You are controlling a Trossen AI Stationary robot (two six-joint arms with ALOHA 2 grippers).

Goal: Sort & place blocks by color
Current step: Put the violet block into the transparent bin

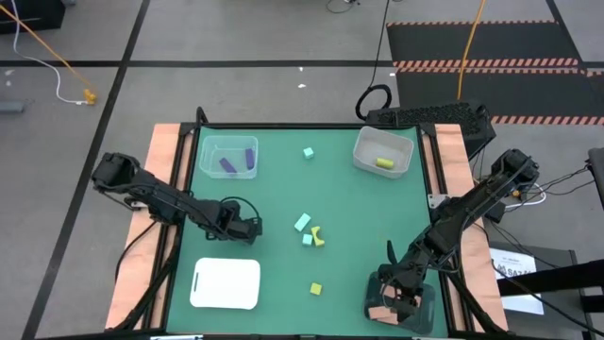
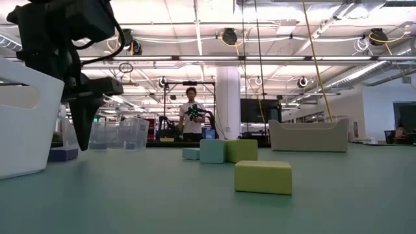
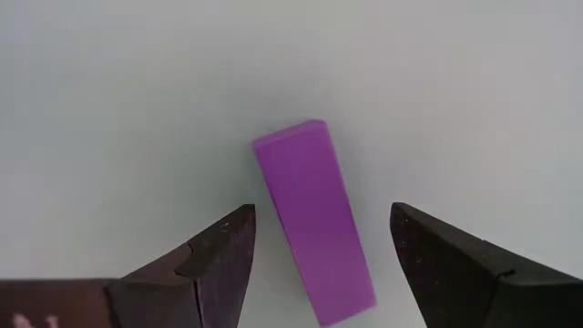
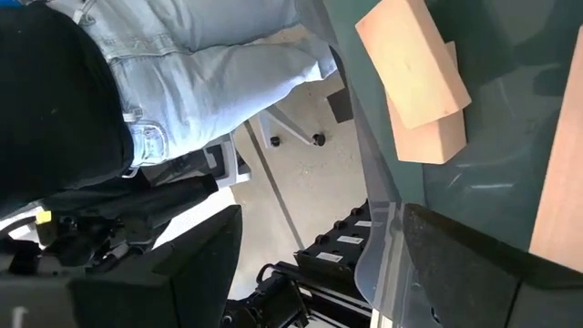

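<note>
A purple bar point(image 3: 314, 228) lies flat on the green table. My left gripper point(image 3: 321, 214) is open and points down over it, one finger on each side, touching nothing; in the high view the left gripper point(image 1: 247, 228) hides the bar. My right gripper point(image 4: 319, 232) is open and empty above the dark tray point(image 1: 423, 316) at the near right, where salmon blocks point(image 4: 410, 64) lie. Mint blocks point(image 1: 302, 223), a yellow arch point(image 1: 319, 236) and a yellow cube point(image 1: 316, 288) lie mid-table. A mint cube point(image 1: 309, 152) lies farther back.
A clear tub point(image 1: 226, 142) at the far left holds purple blocks. A tub point(image 1: 363, 156) at the far right holds a yellow block point(image 1: 384, 162). A white tray point(image 1: 225, 283) sits at the near left. A person in jeans point(image 4: 200, 55) stands beyond the table's edge by the right arm.
</note>
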